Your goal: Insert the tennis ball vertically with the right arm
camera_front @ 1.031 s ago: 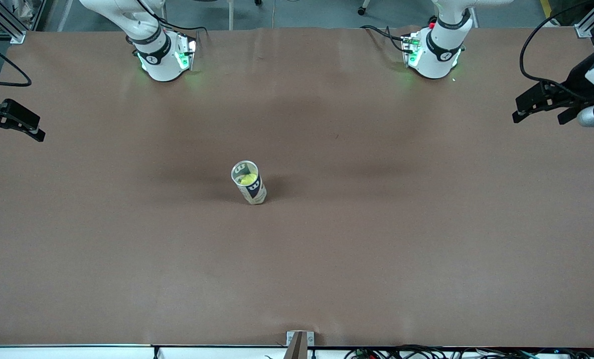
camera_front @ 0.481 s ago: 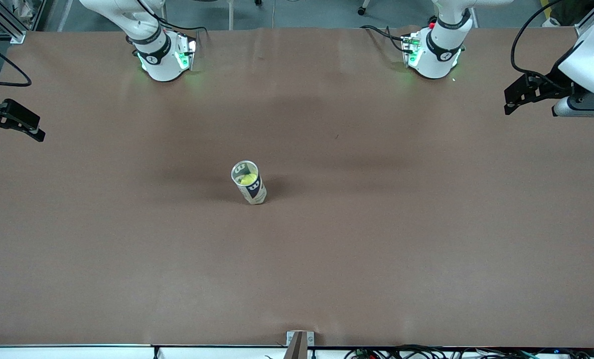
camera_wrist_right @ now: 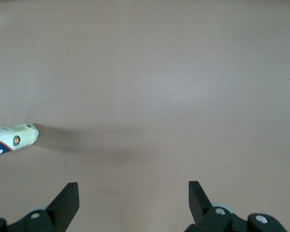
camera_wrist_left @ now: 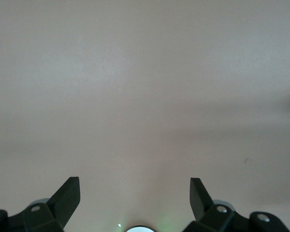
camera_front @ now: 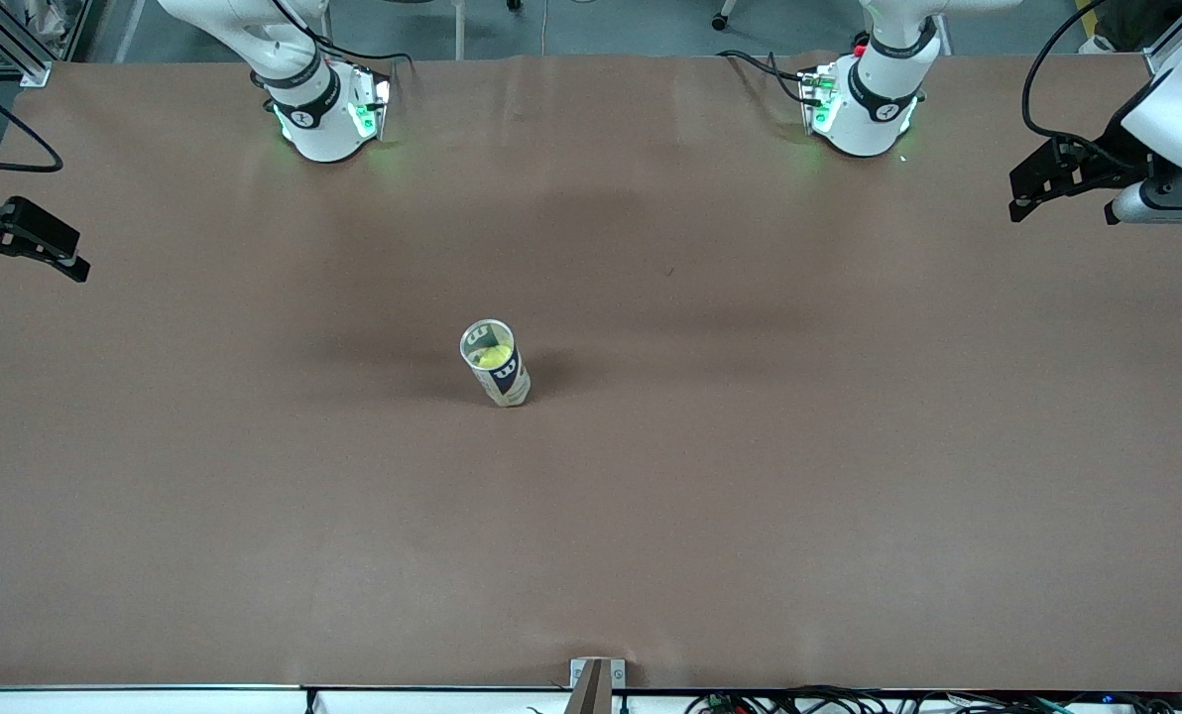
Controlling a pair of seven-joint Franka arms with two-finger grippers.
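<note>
Near the middle of the brown table stands an upright clear can with a dark blue label, a yellow-green tennis ball inside it, while the right gripper and left gripper, both with fingers apart, hover over the table's two ends.

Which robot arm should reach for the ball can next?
Probably neither: a tennis ball already sits inside the upright can. If one must, the right claw, open at its table end, has the can in its wrist view; the open left claw doesn't.
</note>
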